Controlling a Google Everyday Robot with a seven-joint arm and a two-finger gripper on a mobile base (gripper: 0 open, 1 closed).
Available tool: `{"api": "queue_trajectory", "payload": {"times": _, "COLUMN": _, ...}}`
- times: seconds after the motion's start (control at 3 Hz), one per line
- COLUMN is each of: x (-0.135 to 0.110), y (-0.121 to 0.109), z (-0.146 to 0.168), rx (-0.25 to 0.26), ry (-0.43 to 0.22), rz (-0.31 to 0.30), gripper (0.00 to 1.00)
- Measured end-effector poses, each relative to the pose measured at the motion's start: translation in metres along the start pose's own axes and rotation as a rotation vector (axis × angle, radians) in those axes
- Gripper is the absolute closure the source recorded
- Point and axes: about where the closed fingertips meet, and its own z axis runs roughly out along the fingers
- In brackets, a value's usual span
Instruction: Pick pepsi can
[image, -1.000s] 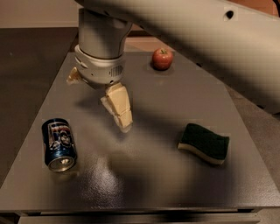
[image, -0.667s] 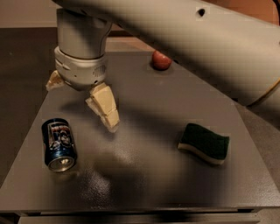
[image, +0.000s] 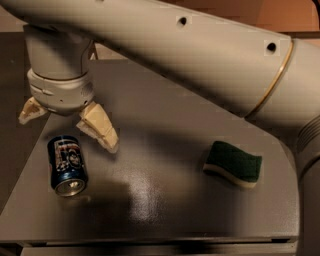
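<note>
The pepsi can (image: 67, 165) lies on its side at the front left of the grey table (image: 160, 200), dark blue with a silver end facing the front. My gripper (image: 67, 126) hangs just above and behind the can, open, with one cream finger (image: 98, 127) to the can's right and the other (image: 31, 111) to its left. It holds nothing. The arm crosses the top of the view and hides the back of the table.
A green sponge (image: 233, 163) with a pale underside lies at the right of the table. The table's left edge runs close beside the can. The front edge lies along the bottom of the view.
My gripper has moved left and toward the can, from over the table's middle to right above the can. The can and sponge have not moved. The apple is now hidden by the arm.
</note>
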Motion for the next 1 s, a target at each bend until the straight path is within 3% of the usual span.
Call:
{"api": "queue_trajectory", "payload": {"times": 0.33, "x": -0.008, "y": -0.005, "z": 0.017, "rx": -0.048, "ry": 0.008, "rz": -0.117, "gripper": 0.0}}
{"api": "queue_trajectory", "payload": {"times": 0.67, "x": -0.008, "y": -0.009, "z": 0.031, "rx": -0.098, "ry": 0.012, "rz": -0.185, "gripper": 0.0}}
{"api": "queue_trajectory", "payload": {"times": 1.0, "x": -0.005, "y": -0.012, "z": 0.043, "rx": -0.135, "ry": 0.017, "rz": -0.219, "gripper": 0.18}}
